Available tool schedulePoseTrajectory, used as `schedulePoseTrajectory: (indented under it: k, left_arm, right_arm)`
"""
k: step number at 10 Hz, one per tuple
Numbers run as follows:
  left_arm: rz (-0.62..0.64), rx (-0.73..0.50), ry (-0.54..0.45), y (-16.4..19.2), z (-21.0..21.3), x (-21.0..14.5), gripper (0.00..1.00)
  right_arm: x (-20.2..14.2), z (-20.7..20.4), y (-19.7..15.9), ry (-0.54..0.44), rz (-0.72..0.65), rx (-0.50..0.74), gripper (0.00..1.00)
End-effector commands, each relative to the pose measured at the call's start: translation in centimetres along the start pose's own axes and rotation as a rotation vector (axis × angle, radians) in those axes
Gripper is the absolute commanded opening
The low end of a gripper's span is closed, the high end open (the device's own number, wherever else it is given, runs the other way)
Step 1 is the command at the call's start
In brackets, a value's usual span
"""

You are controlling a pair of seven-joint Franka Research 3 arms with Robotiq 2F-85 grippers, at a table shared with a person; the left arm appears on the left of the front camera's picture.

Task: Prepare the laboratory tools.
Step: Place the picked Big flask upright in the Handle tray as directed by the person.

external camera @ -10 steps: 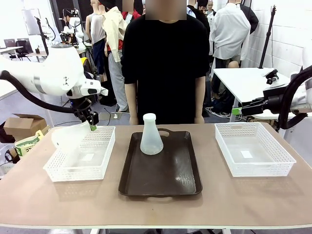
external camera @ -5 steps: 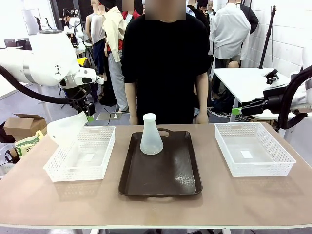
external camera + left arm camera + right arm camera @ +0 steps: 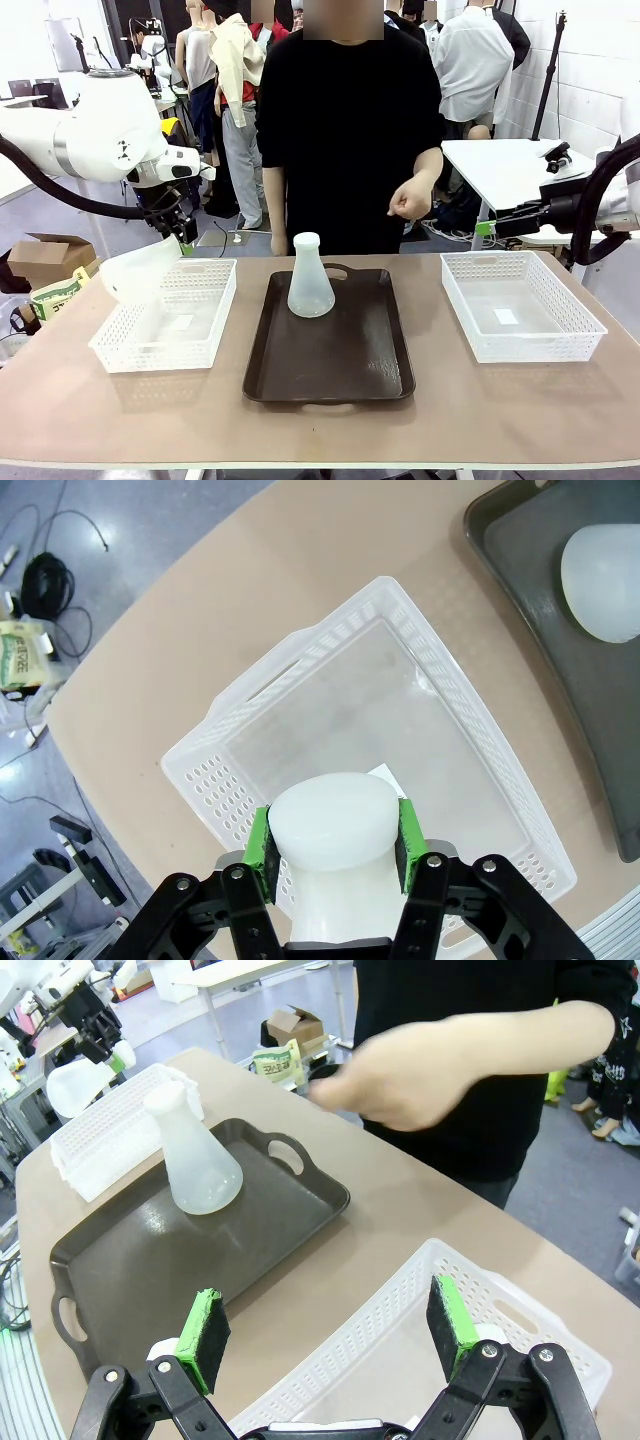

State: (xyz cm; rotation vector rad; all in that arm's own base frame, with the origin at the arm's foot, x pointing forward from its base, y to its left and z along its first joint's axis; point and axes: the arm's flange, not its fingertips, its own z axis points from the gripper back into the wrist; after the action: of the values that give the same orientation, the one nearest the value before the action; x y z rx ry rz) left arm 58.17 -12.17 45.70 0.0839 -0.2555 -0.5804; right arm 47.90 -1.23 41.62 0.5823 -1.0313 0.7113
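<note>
Person's hand (image 3: 410, 203) raised, left gripper (image 3: 333, 842) holding flask (image 3: 330, 830) aloft

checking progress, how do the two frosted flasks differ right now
The frosted white conical flask in the left claw is gripped at its neck and hangs tilted in the air over the left white mesh basket. The frosted white conical flask on the dark brown tray stands upright, untouched. Both look alike in shape and material.

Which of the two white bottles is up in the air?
The flask on the left, tilted over the left basket with its neck pinched in the left gripper. The other flask stands upright on the brown tray.
</note>
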Motion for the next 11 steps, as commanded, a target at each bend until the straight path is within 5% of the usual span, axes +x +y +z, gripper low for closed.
schedulePoseTrajectory:
  k: [1, 11]
  left_arm:
    - [0.001, 0.006, -0.003, 0.16, 0.28, 0.06, 0.0]
    - [0.001, 0.006, -0.003, 0.16, 0.28, 0.06, 0.0]
  right_arm:
    - [0.02, 0.04, 0.02, 0.023, -0.006, -0.002, 1.0]
    - [0.02, 0.04, 0.02, 0.023, -0.006, -0.002, 1.0]
